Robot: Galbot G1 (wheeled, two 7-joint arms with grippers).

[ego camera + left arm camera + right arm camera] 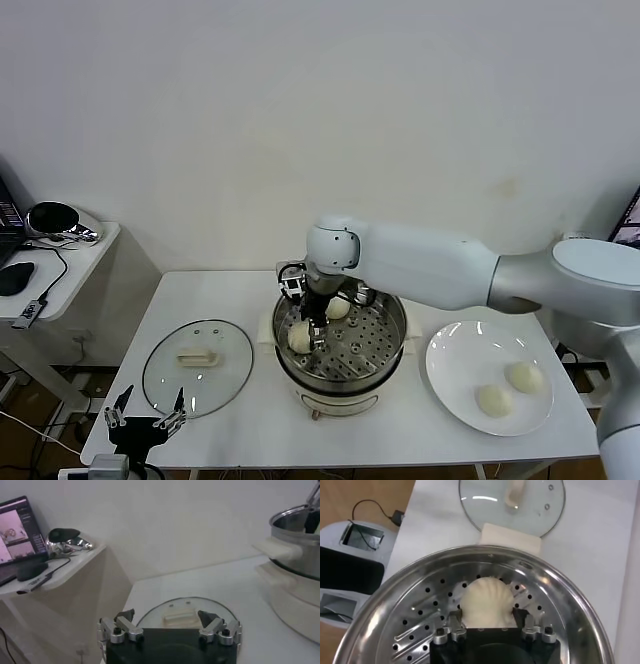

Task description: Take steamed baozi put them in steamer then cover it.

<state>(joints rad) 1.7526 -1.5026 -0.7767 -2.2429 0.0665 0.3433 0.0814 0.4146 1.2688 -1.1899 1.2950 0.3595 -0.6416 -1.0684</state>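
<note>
The steamer [385, 350] stands mid-table, its perforated tray [420, 625] bare in places. My right gripper [312, 330] reaches down into it, open, its fingers spread on either side of a steamed baozi [487, 600] that rests on the tray. A second baozi [338, 308] lies farther back in the pot. Two more baozi [494, 400] [523, 376] sit on the white plate [440, 375] at the right. The glass cover [197, 365] lies flat left of the steamer. My left gripper [146, 420] hovers open at the near table edge, just short of the cover [181, 605].
A low side table [60, 250] stands at the far left with a mouse, a cable and a shiny round object [55, 218]; a laptop screen [17, 527] shows there too. The steamer's cream side handle [277, 547] juts toward the cover.
</note>
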